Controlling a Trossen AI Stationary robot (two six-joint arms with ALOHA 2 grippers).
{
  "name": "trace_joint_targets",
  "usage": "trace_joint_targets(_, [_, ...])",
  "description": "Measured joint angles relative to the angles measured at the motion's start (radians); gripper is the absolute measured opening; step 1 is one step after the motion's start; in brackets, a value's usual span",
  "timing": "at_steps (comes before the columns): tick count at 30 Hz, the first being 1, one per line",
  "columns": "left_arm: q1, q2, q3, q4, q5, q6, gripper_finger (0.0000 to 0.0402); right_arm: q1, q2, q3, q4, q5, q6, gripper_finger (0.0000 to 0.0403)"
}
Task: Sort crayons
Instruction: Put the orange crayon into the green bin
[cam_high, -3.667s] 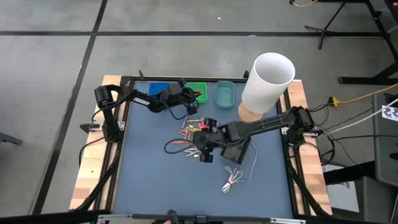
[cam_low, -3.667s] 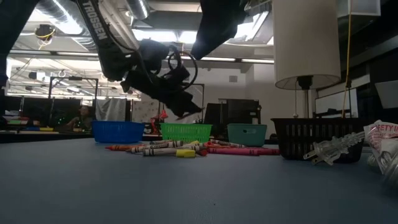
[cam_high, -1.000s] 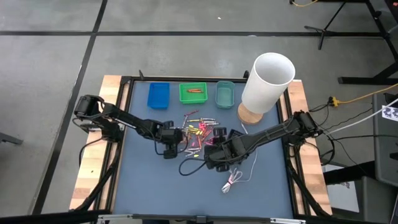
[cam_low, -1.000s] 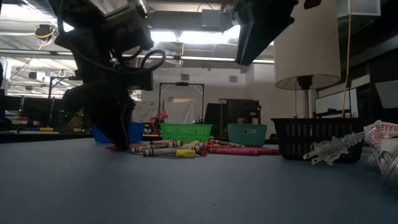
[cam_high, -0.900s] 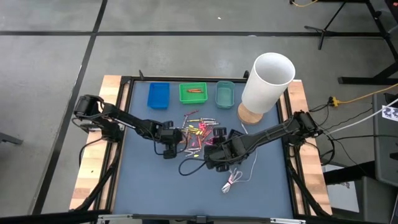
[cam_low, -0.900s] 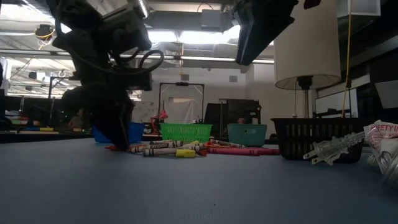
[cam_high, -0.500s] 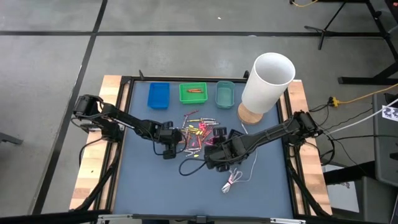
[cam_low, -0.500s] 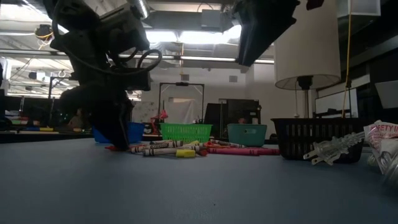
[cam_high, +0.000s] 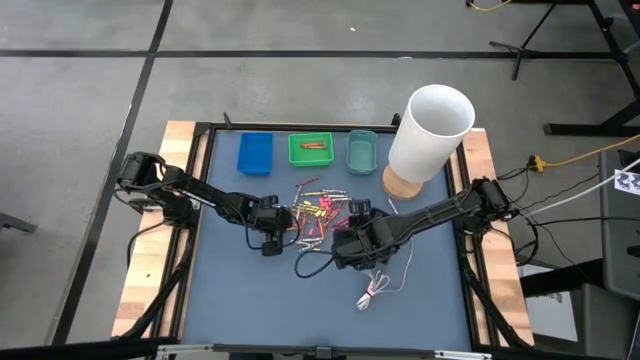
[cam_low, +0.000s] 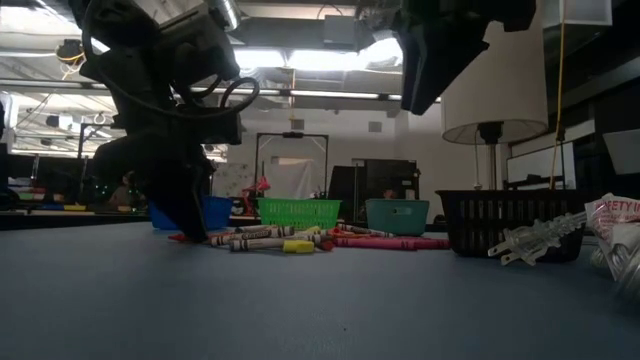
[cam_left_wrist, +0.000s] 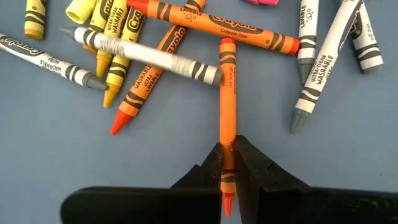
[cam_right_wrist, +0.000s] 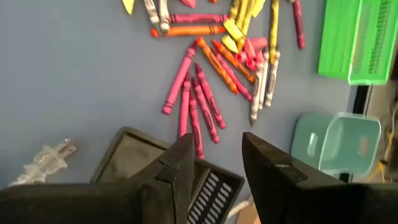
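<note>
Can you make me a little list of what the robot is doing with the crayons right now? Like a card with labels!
left gripper: jaws shut on an orange crayon at the table
right gripper: jaws open, above the pink crayons, holding nothing
crayon pile: loose, mid-table
green tray: one crayon inside
blue tray: looks empty
teal tray: looks empty

left hand (cam_left_wrist: 227, 169): pinched closed (low) | right hand (cam_right_wrist: 214, 158): fingers parted
</note>
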Motion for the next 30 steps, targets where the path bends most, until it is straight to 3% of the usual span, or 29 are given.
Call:
trace_joint_targets(14, [0.002,0.007,0.106,-0.132,0.041,0.004,0.0002,0.0,0.0,0.0,-0.139,0.031,0.079,0.0136])
trace_joint_targets(30, [0.003,0.005,0.205,-0.164,0.029,0.056,0.0002,0.001,-0.01,0.0,-0.236,0.072,0.125,0.0136])
